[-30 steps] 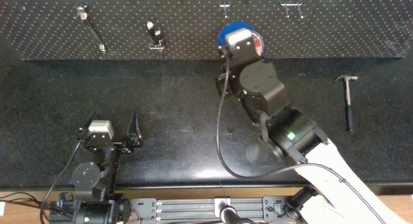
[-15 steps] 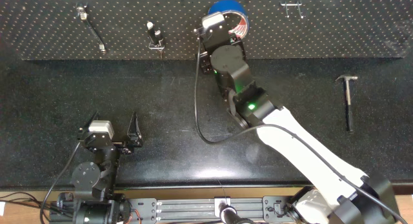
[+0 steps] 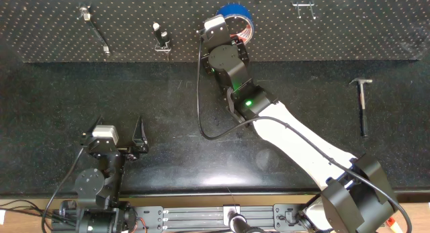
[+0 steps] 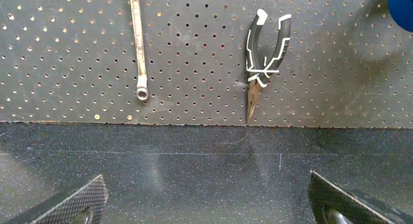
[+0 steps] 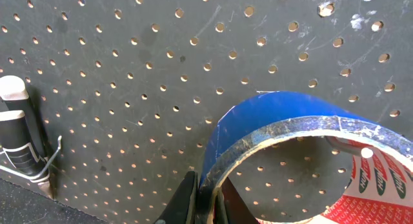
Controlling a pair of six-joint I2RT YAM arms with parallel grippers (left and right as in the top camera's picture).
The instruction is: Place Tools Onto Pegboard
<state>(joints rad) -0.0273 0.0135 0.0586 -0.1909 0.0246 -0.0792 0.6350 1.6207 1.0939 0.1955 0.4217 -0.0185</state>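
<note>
Carried down and to the left over the past second, the blue tape roll (image 3: 236, 17) now sits against the pegboard (image 3: 336, 38), its wall pinched between the nearly closed fingers of the right gripper (image 5: 205, 199). Pliers (image 3: 161, 37) and a wrench (image 3: 97, 33) hang on the board to its left; a hammer (image 3: 363, 107) lies on the table (image 3: 175, 99) at right. The left gripper (image 3: 139, 135) rests near its base, fingers spread wide, holding nothing.

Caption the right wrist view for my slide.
Right gripper pinches a blue tape roll before the pegboard, pliers hanging nearby.
</note>
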